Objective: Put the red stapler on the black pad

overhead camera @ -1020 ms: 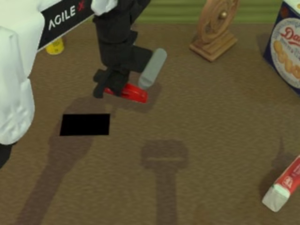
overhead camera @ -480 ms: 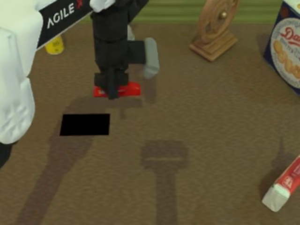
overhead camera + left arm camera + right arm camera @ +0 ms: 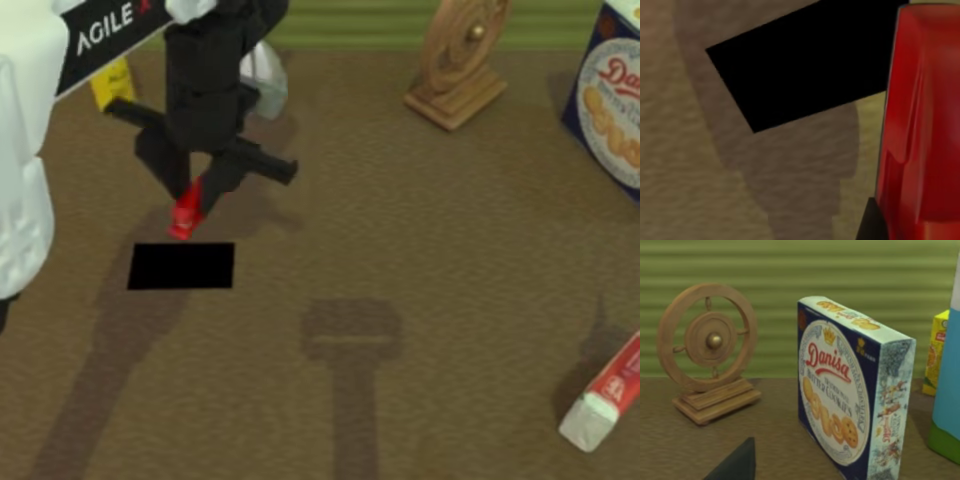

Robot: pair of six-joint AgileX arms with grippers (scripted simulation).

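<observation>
In the top view my left gripper is shut on the red stapler, holding it above the table. The stapler's free end points down at the far edge of the black pad, which lies flat just in front of it. The left wrist view shows the stapler large at one side, a dark fingertip against it, and the pad beyond. My right arm is out of the top view; only a dark part of its gripper shows in the right wrist view.
A wooden wheel ornament and a blue cookie box stand at the back right. A red-and-white tube lies at the front right. A yellow item and a grey item sit behind my left arm.
My left gripper has risen with the stapler and swung it left toward the pad. The stapler has turned from lying across the table to pointing at the pad.
</observation>
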